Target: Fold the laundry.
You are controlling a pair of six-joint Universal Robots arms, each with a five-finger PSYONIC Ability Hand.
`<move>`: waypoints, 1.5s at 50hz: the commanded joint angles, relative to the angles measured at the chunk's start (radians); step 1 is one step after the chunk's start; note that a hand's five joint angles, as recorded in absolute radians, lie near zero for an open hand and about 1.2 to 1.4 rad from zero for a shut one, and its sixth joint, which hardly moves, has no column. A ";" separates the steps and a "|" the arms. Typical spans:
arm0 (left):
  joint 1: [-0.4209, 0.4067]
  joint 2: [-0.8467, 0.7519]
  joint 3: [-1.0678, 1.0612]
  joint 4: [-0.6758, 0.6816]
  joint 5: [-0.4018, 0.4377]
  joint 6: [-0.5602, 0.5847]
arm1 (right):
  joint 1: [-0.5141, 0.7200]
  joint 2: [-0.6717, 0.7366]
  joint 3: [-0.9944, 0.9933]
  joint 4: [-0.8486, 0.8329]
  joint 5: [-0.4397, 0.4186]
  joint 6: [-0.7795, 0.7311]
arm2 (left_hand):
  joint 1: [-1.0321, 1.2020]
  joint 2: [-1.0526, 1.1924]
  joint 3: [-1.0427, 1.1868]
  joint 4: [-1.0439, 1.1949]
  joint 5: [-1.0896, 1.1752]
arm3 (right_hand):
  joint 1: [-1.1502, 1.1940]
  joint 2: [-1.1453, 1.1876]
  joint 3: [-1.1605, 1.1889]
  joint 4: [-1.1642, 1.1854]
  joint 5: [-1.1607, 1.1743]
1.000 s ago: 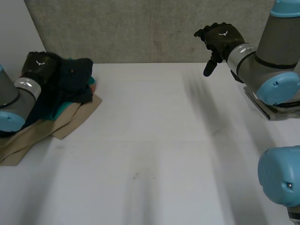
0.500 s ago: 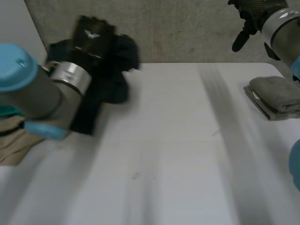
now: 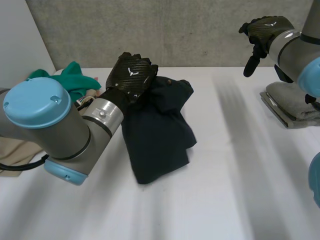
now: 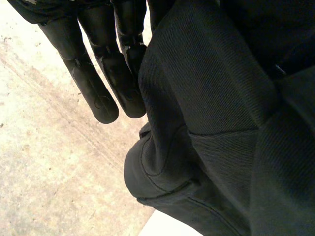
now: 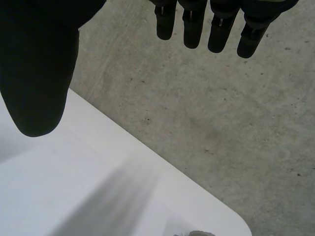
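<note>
- Left hand [image 3: 131, 76], upper left of centre, is clenched on the top of the dark garment [image 3: 159, 131].
- Right hand [image 3: 263, 33], upper right, hangs raised, fingers loose, holding nothing.
- The garment droops bunched onto the white table [image 3: 210, 200], centre-left.

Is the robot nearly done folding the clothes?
Not nearly. Done: one grey cloth lies folded at the table's right edge. In hand: the left hand grips a dark garment, bunched and unfolded; the right hand hovers open. Left: the teal garment and tan cloth heaped on the left.
</note>
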 commanded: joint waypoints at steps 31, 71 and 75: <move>0.034 0.032 -0.018 -0.003 -0.003 -0.005 | -0.002 -0.477 1.079 -0.732 0.202 -0.343 | 0.313 0.193 0.198 0.196 0.289 | -0.059 -0.038 -0.043 -0.043 -0.043; -0.157 0.152 -0.164 -0.139 0.010 0.115 | -0.192 -0.852 1.597 -0.845 -0.317 -0.378 | -0.902 -1.022 -1.017 -1.019 -0.926 | -0.059 -0.038 -0.043 -0.043 -0.043; -0.083 0.289 -0.268 -0.130 -0.018 0.040 | -0.180 -0.851 1.582 -0.819 -0.452 -0.372 | -0.893 -1.013 -1.008 -1.010 -0.917 | -0.059 -0.038 -0.043 -0.043 -0.043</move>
